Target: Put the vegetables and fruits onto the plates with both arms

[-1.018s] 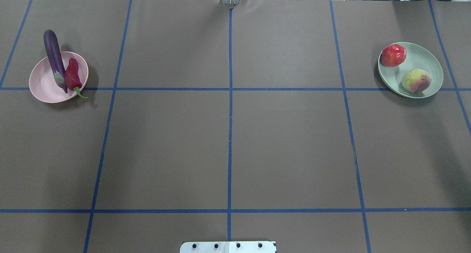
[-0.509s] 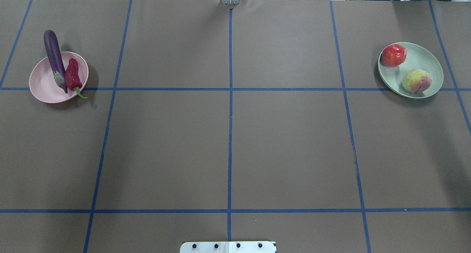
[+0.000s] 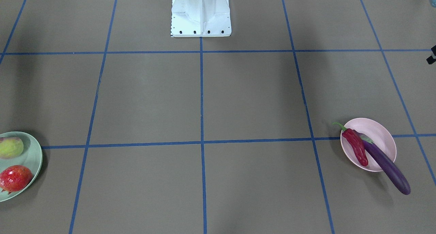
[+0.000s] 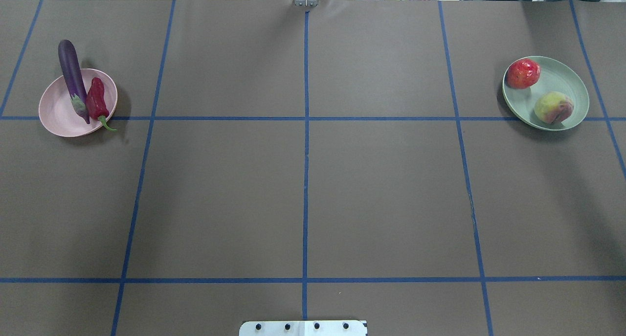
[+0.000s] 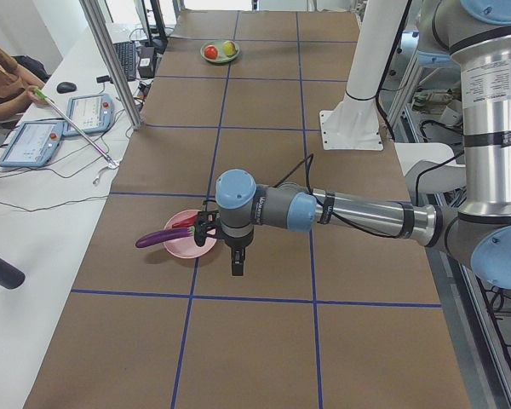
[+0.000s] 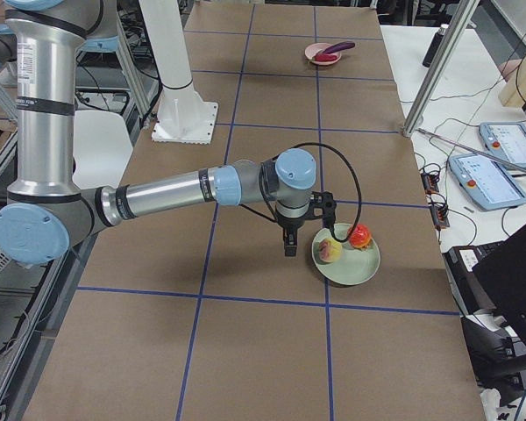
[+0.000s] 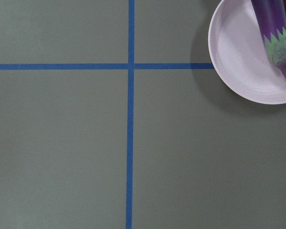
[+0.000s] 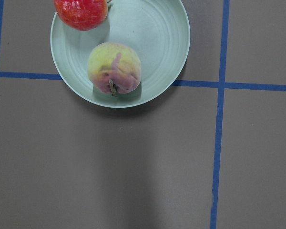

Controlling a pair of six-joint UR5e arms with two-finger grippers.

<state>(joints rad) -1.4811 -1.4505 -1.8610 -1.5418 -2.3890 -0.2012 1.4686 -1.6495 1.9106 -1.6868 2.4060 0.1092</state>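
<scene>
The purple eggplant [image 4: 72, 77] and red chili pepper [image 4: 97, 99] lie on the pale pink plate [image 4: 58, 113] at the far left. The eggplant's tip sticks out over the rim. The pomegranate-like fruit [image 4: 523, 73] and the peach [image 4: 553, 107] sit in the mint green plate [image 4: 567, 81] at the far right. My left gripper [image 5: 237, 260] hangs above the table beside the pink plate [image 5: 187, 247]. My right gripper [image 6: 289, 241] hangs beside the green plate [image 6: 355, 267]. Both show only in the side views, and they are open.
The brown table cover carries a grid of blue tape lines [image 4: 305, 179]. The white robot base block [image 3: 201, 12] stands at the robot's edge of the table. Tablets [image 5: 34, 141] and metal posts [image 5: 111, 60] stand on the operators' side.
</scene>
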